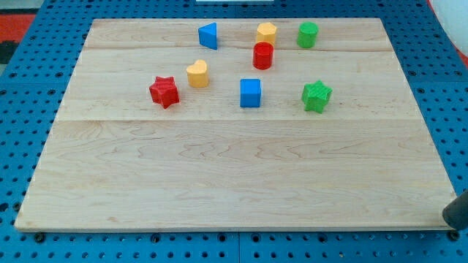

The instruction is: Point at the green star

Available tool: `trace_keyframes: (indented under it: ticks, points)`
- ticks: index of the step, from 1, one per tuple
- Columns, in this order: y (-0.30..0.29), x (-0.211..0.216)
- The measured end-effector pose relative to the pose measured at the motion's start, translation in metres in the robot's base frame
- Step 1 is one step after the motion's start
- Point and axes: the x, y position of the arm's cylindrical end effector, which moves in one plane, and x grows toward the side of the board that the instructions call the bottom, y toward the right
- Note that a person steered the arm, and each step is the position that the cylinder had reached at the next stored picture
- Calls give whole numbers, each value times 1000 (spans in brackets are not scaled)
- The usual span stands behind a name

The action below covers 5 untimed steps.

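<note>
The green star lies on the wooden board, right of centre in the upper half. A blue cube sits to its left, and a green cylinder stands above it near the board's top edge. A dark rod end shows at the view's bottom right corner, just off the board. My tip is there, far below and to the right of the green star, touching no block.
A red cylinder, a yellow hexagon and a blue triangular block sit near the top. A yellow heart and a red star lie left of centre. Blue pegboard surrounds the board.
</note>
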Motion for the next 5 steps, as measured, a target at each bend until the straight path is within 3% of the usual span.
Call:
trace_keyframes:
  ticks: [3, 5]
  points:
    - [-1, 0]
    - [-2, -31]
